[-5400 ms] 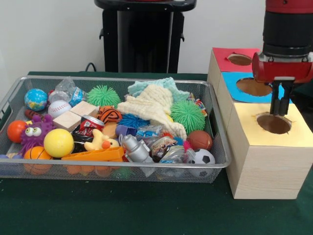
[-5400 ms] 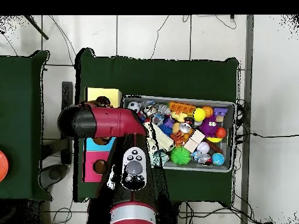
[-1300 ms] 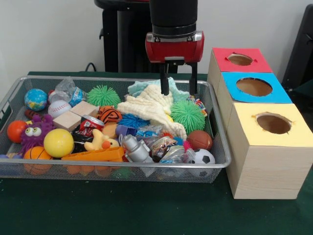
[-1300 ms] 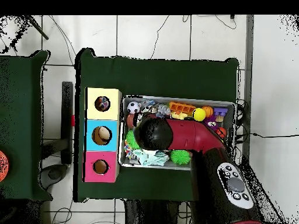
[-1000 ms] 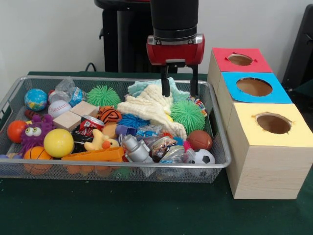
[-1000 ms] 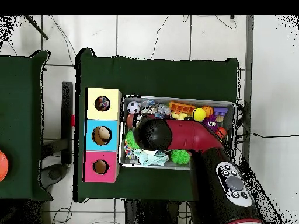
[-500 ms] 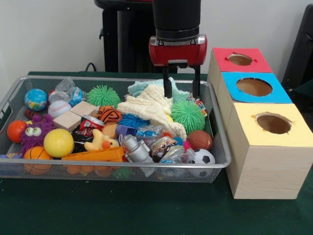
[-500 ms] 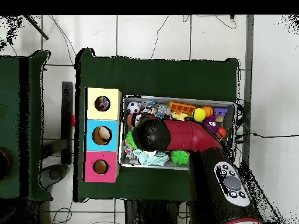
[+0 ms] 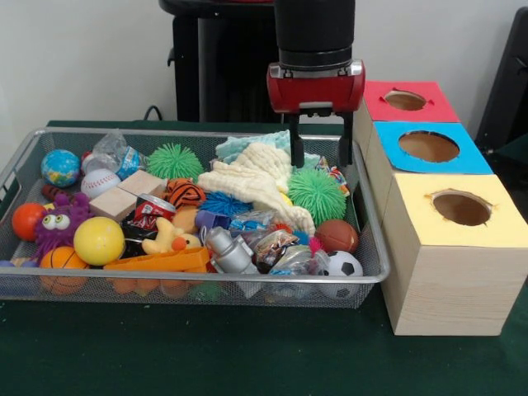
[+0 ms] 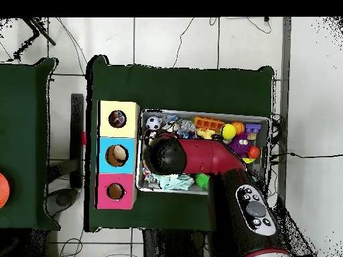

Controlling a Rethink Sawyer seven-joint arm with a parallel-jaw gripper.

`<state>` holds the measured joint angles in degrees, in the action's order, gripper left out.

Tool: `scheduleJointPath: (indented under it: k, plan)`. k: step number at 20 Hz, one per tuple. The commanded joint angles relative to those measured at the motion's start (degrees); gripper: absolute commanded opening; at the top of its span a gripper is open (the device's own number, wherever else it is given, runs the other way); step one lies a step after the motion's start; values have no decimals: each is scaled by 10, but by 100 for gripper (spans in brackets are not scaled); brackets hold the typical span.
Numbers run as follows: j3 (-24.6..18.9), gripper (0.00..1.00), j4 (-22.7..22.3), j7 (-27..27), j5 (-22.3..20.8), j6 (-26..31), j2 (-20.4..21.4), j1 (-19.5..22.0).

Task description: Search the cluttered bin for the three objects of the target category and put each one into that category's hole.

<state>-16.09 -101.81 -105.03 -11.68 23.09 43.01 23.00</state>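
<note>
My gripper [image 9: 320, 161] hangs open with nothing between its fingers, at the far right end of the wire bin [image 9: 198, 134]. Its tips are just above a green spiky ball [image 9: 316, 195] and next to a cream cloth [image 9: 256, 177]. Three wooden boxes stand to the right of the bin, each with a hole: yellow [image 9: 462, 208], blue [image 9: 429, 146] and red [image 9: 405, 100]. In the overhead view the arm's wrist [image 10: 164, 155] covers the gripper, and small items show inside the yellow hole [image 10: 117, 119] and the blue hole [image 10: 118, 154].
The bin is packed with toys: a brown basketball [image 9: 337, 235], a soccer ball [image 9: 341, 266], a yellow ball [image 9: 98, 240], a baseball [image 9: 100, 181], a purple monster [image 9: 58, 223], wooden blocks [image 9: 130, 194]. The bin's right wall [image 9: 369, 223] is close to the boxes.
Five seconds ago the gripper was over the yellow hole; it then crossed to the bin. Over the last second it has slid right, towards the bin's right end, staying open.
</note>
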Motion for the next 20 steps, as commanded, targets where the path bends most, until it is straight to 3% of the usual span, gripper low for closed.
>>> scheduleJointPath:
  k: [1, 7, 15, 20]
  plan:
    - [19, 100, -67, -43, -40, -21, 6, -9]
    - [24, 100, -79, -34, -41, -14, 18, -3]
    - [20, 100, -141, -5, -37, 15, 84, 33]
    - [26, 100, -153, -14, -50, -9, 71, 36]
